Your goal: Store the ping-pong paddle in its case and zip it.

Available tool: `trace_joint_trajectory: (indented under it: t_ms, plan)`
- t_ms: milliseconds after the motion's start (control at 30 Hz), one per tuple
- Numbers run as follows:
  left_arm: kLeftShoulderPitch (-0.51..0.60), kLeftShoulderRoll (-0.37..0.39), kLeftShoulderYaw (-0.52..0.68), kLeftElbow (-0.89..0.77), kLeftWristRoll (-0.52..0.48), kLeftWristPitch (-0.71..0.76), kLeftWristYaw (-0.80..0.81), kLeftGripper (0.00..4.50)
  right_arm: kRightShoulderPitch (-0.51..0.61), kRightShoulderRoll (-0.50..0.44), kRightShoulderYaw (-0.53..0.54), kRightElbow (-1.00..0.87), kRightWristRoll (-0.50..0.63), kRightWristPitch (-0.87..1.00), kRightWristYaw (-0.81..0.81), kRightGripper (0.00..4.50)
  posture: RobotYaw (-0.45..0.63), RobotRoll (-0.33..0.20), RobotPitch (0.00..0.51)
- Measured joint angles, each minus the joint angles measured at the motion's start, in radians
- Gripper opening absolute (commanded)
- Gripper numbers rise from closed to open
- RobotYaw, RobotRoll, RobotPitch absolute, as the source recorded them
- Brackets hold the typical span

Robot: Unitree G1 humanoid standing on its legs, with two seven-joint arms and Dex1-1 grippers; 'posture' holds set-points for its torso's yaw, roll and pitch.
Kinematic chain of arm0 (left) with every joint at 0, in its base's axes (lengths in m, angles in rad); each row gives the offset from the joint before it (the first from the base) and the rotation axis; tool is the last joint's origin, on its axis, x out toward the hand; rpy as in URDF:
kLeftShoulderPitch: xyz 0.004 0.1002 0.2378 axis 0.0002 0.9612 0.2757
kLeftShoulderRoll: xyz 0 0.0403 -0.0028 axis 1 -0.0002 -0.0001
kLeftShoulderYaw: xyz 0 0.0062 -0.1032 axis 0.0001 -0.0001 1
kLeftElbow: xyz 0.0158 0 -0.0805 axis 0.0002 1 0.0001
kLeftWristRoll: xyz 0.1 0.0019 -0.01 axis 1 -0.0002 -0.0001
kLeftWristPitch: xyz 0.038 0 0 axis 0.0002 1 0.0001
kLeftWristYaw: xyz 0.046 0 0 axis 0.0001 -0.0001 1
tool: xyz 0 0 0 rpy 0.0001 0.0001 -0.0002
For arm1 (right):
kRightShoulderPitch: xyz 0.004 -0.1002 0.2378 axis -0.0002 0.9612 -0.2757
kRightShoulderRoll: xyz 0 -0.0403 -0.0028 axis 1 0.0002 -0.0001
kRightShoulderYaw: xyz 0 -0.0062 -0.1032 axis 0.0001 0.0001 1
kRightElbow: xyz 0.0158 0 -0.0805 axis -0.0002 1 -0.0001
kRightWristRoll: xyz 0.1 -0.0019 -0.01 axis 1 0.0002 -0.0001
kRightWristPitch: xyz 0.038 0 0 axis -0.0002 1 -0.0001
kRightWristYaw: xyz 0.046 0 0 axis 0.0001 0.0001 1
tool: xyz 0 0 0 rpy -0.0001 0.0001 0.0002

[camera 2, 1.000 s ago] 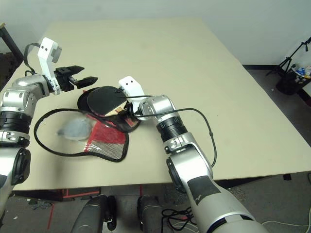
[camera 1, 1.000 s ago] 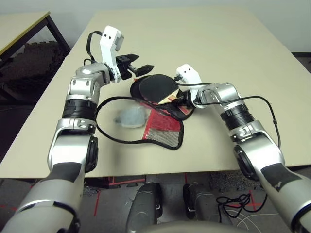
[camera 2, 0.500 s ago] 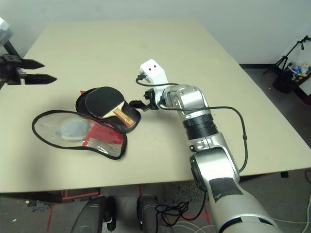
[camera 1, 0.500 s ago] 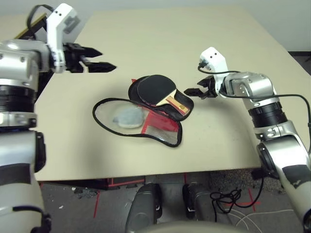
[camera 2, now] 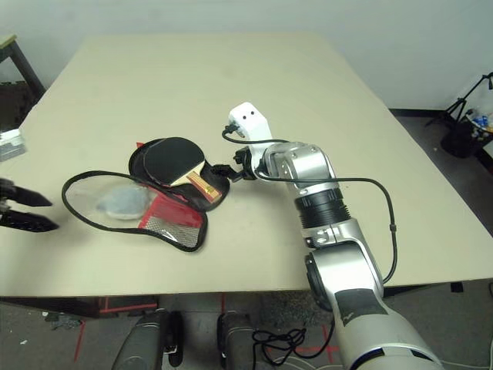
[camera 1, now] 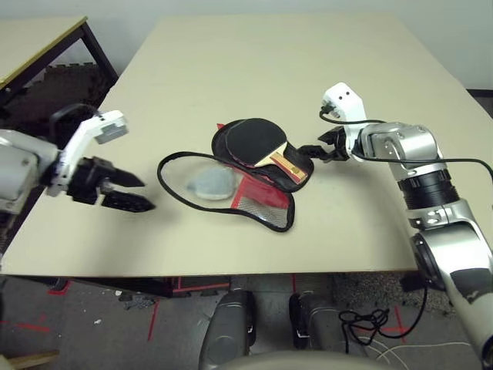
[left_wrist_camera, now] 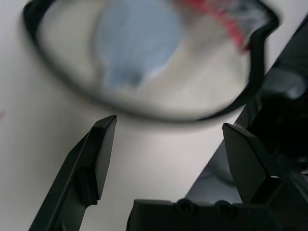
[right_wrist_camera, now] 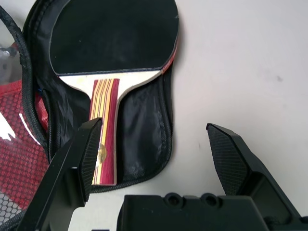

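My ping-pong paddle (right_wrist_camera: 113, 33) has a black rubber blade and a pale wood handle striped red and yellow. Its case (right_wrist_camera: 144, 130) is black fabric with a red mesh panel. The soft lump (camera 1: 212, 183) is grey; the counter (camera 1: 308, 69) is beige.

Large beige rectangular table (camera 1: 323, 69), an opened black fabric paddle-shaped case (camera 1: 254, 202) with red panel and mesh lying flat on it, just beside the right gripper (camera 1: 315, 152), close to the left gripper (camera 1: 129, 192)
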Motion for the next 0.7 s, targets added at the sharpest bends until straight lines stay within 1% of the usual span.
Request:
trace_joint_trajectory:
  t_ms: [100, 300, 533, 700]
  plan:
    - [-0.016, -0.031, 0.000, -0.031, -0.023, 0.032, 0.040, 4.50, -0.007, 0.011, 0.008, 0.000, -0.003, 0.000, -0.007, 4.47, 0.09, 0.000, 0.123]
    - [-0.044, -0.049, -0.002, -0.033, -0.045, 0.038, 0.081, 4.50, -0.026, 0.062, 0.059, 0.004, -0.022, 0.000, -0.020, 4.47, 0.10, 0.000, 0.123]
    - [-0.051, -0.057, -0.002, -0.044, -0.056, 0.042, 0.117, 4.50, -0.065, 0.133, 0.131, 0.055, -0.049, -0.016, -0.023, 4.47, 0.12, 0.000, 0.125]
    - [-0.051, -0.058, -0.002, -0.064, -0.085, 0.056, 0.138, 4.50, -0.070, 0.170, 0.166, 0.118, -0.082, -0.049, -0.029, 4.47, 0.13, 0.000, 0.128]
